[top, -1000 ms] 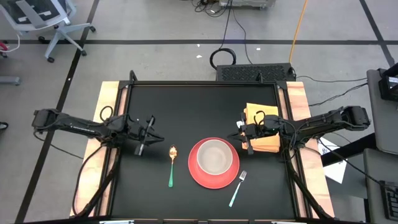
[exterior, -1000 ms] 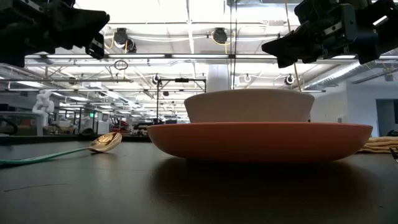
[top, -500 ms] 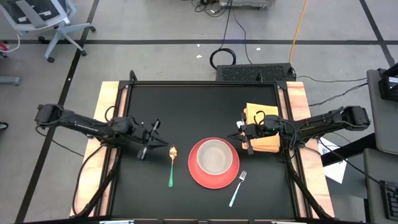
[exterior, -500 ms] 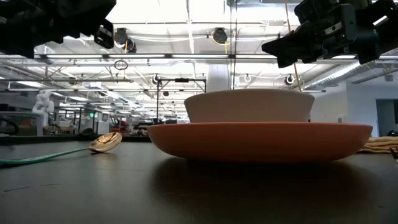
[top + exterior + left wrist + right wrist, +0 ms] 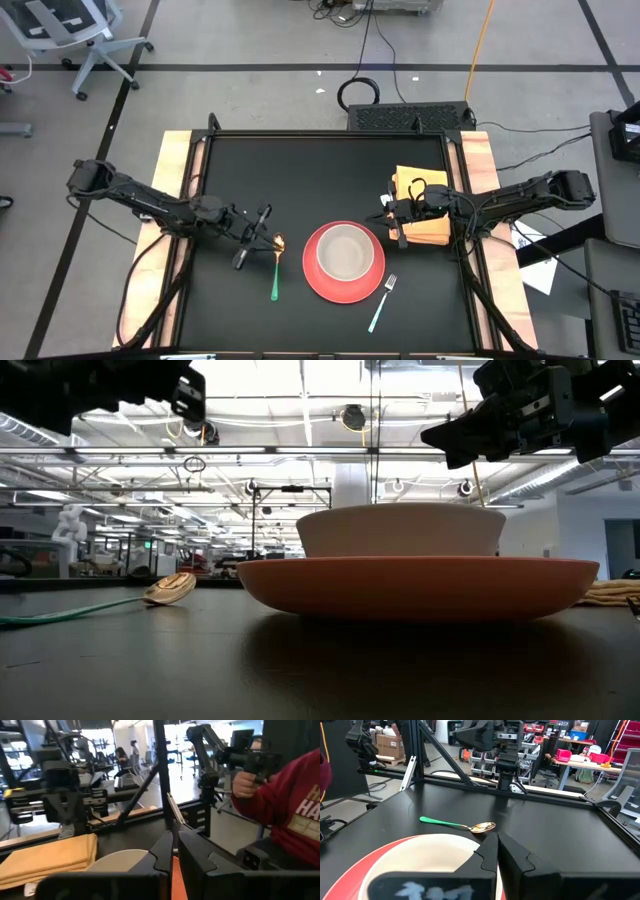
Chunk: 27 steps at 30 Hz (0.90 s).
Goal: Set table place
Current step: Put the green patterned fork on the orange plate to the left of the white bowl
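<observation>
From above, the left gripper is hovering high over the table, toward its left side and just beside the spoon, whose gold bowl is pointing toward the far edge and whose green handle is running back toward the near edge, so its long axis is lying front to back. The spoon is sitting immediately to the right of that gripper, between it and the red plate carrying the pale bowl; the left arm is clearly the nearer one, and a grasp would probably call for jaws set across the handle. The fork is lying off the plate's near right, and the right gripper is waiting near the right edge over the folded yellow napkin. At table level, the spoon is lying flat to the left of the plate and bowl, with both arms hanging dark overhead. In the left wrist view, the left gripper's fingers are sitting almost together, only a thin slit between them and nothing held; the napkin and bowl are lying ahead, and a person in a red top is standing beyond the table. In the right wrist view, the right gripper's fingers are likewise pressed nearly closed and empty, facing across the bowl to the spoon.
</observation>
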Each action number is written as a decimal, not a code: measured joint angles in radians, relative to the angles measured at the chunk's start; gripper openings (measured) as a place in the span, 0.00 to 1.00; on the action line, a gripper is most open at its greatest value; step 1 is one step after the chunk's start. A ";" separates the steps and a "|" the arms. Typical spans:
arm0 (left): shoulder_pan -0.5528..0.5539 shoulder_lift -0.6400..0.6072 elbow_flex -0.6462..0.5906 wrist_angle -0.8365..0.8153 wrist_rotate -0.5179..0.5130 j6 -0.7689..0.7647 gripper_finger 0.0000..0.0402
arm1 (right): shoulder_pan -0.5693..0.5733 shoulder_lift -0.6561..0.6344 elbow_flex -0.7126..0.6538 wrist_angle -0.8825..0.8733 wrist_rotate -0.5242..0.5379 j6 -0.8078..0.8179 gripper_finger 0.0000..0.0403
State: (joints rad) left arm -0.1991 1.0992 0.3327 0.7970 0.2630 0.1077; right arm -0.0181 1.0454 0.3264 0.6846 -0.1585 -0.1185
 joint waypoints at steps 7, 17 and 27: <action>-0.013 0.040 0.052 -0.044 0.000 0.021 0.08 | 0.000 0.000 0.000 0.000 0.000 0.000 0.00; -0.010 0.039 0.053 -0.065 -0.001 0.027 0.08 | 0.000 0.000 0.000 0.000 0.000 0.001 0.00; 0.004 0.013 0.052 -0.096 -0.050 0.049 0.08 | 0.000 0.000 0.000 -0.001 -0.030 0.002 0.00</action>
State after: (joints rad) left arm -0.1947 1.1125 0.3851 0.7010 0.2131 0.1562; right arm -0.0177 1.0454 0.3267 0.6839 -0.1885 -0.1169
